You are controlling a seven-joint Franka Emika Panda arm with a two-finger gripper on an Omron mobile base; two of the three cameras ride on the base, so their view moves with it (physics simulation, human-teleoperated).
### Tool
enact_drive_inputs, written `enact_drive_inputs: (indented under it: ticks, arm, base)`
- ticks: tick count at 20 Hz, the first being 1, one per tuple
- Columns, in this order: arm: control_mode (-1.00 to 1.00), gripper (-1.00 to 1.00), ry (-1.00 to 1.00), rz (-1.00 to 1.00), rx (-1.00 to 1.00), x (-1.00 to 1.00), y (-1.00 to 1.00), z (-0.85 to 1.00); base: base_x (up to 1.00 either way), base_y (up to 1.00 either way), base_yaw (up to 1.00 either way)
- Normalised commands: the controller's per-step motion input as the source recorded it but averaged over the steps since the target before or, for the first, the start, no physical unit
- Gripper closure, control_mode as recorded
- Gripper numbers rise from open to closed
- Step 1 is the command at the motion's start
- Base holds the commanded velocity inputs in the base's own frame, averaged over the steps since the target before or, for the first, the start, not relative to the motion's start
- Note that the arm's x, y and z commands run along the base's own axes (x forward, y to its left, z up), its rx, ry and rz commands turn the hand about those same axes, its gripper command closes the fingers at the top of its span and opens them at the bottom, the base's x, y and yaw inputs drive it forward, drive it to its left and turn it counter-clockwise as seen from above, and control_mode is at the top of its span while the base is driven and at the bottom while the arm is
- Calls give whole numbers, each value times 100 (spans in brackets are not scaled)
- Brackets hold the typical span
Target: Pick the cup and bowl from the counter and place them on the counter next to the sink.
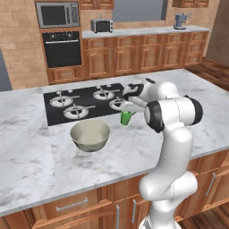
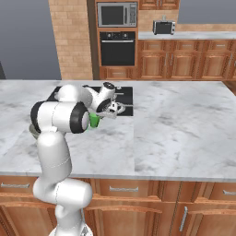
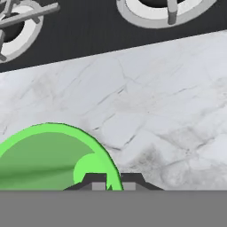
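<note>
The pincer [image 3: 109,181] is pinched on the rim wall of the cup [image 3: 48,157]: in the hand view one fingertip sits inside the green rim and the other outside it, nearly pressed together on the thin wall. The cup stands upright on the desk [image 1: 147,143], just in front of the black cooktop [image 1: 80,103] and touching none of its burners. In the left base view the cup [image 1: 127,118] shows below the hand, on the cooktop's near right corner side. In the right base view the cup [image 2: 94,121] is partly covered by the arm.

Handling, as a judgement: the cup is a small, tapered, handle-free tumbler, probably light and stiff plastic with a smooth, somewhat slippery wall. A single-wall rim grip is adequate for the weight, but the cup may swing or tilt on lifting; lift vertically and slowly.

The bowl [image 1: 90,135] rests on the desk in front of the cooktop, near the cup but apart from it. It is wide and deep, likely heavier; take hold of it at the rim wall likewise.

Contents: the cup interior shows nothing inside. The bowl interior is pale and holds nothing visible.
</note>
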Motion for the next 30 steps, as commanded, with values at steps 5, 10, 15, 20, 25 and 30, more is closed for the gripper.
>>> enact_drive_inputs:
  ticks: [5,10,15,20,25,30]
  arm:
    - [-100,100,-12,10,0,-53,-33,35]
    - [-100,100,-11,13,0,-63,-13,41]
    - [-100,100,-7,18,0,-49,-6,28]
    - [-100,100,0,10,-3,-42,-1,30]
    - [-100,100,6,2,-13,-14,4,25]
    - [-100,100,13,0,-20,-15,18,11]
  base:
    - [0,0,0]
    - [0,0,0]
    - [0,0,0]
    - [0,0,0]
    - [0,0,0]
    - [0,0,0]
